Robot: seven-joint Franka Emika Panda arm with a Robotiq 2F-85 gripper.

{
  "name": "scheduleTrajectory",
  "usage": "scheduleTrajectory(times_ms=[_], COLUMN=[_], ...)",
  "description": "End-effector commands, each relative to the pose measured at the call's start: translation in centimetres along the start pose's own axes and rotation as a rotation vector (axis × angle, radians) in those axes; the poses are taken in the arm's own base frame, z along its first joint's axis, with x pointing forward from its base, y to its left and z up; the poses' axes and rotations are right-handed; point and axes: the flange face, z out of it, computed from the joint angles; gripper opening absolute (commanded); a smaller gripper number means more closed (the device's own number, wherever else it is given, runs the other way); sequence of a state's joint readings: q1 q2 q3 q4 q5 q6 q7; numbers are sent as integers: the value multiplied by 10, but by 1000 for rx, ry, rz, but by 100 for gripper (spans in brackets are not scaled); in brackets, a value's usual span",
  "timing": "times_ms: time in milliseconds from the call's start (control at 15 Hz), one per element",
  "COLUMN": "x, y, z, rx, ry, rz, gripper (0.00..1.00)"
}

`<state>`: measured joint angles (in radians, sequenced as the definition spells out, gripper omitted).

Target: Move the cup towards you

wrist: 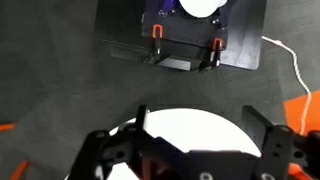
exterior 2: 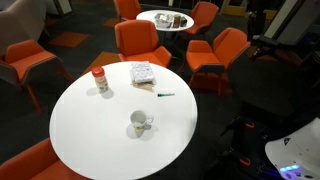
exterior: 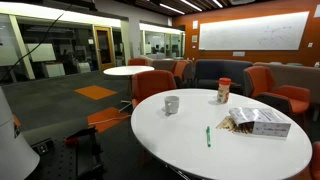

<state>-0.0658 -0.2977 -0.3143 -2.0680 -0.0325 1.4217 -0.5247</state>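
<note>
The cup (exterior: 172,104) is a small light grey mug with a side handle, standing upright near the middle of the round white table (exterior: 190,150). It also shows in an exterior view (exterior 2: 139,123). My gripper (wrist: 200,125) shows in the wrist view, open and empty, its two dark fingers wide apart over the table's edge (wrist: 200,135). The cup does not show in the wrist view. The gripper is far from the cup.
A red-lidded jar (exterior: 223,90) (exterior 2: 99,81), a box of wooden stir sticks (exterior: 258,122) (exterior 2: 143,73) and a green pen (exterior: 208,136) (exterior 2: 165,95) lie on the table. Orange chairs (exterior 2: 143,42) ring it. A dark box with red clamps (wrist: 180,40) sits on the floor.
</note>
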Motion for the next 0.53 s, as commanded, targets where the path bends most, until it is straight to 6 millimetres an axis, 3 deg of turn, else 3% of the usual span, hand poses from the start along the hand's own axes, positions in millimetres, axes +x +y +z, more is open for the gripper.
scheduleTrajectory(times_ms=[0, 333, 467], x=[0, 0, 9], y=[0, 0, -5], z=[-1, -1, 2], rx=[1, 1, 9], ry=[-1, -1, 24], rz=[0, 0, 21], gripper=[100, 100, 100])
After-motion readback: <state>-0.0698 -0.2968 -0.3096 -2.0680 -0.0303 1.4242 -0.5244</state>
